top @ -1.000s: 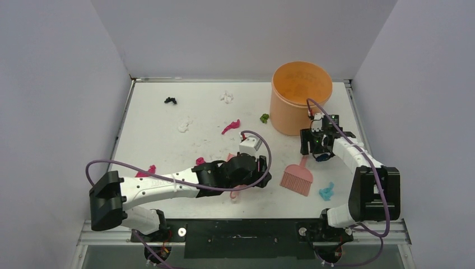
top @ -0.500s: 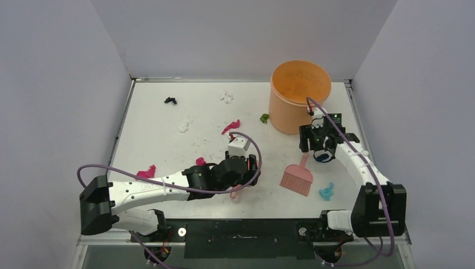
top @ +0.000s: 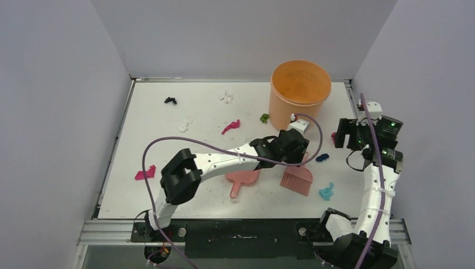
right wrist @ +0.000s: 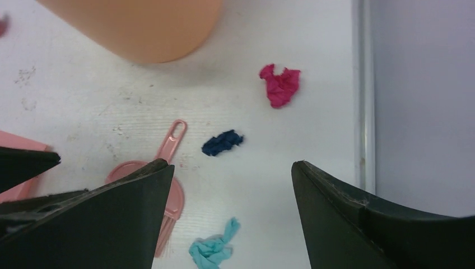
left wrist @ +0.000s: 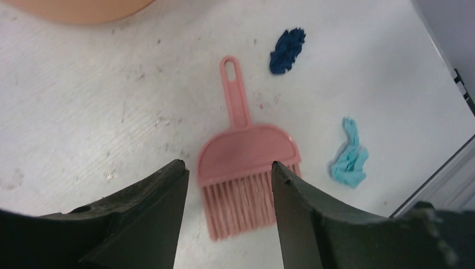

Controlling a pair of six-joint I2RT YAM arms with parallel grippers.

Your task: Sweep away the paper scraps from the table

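- Left hand (left wrist: 227, 168): released, its fingers spread and grasping nothing. The pink brush (left wrist: 246, 151) lies flat on the bench (top: 157, 145) just ahead of it. The bristle head sits in line with the gap between the fingers, and the handle points away from the hand.
- Right hand (right wrist: 231, 165): also spread wide and empty, held above the bench. A dark blue scrap (right wrist: 222, 142) lies ahead of it between the fingers, a magenta scrap (right wrist: 280, 84) further ahead, and a light blue scrap (right wrist: 215, 246) nearest.
- Other paper scraps (top: 231, 126) lie well apart from both hands, off to the left hand's left.
- Pink dustpan (top: 243, 178): on the bench behind the left hand, beside its forearm.
- Step in hand (judged): the left hand is approaching the brush, and sweeping has not yet begun.
- Next move (judged): lower the left hand and clench on the brush. The narrow handle beyond the head probably gives a surer hold than the broad head.
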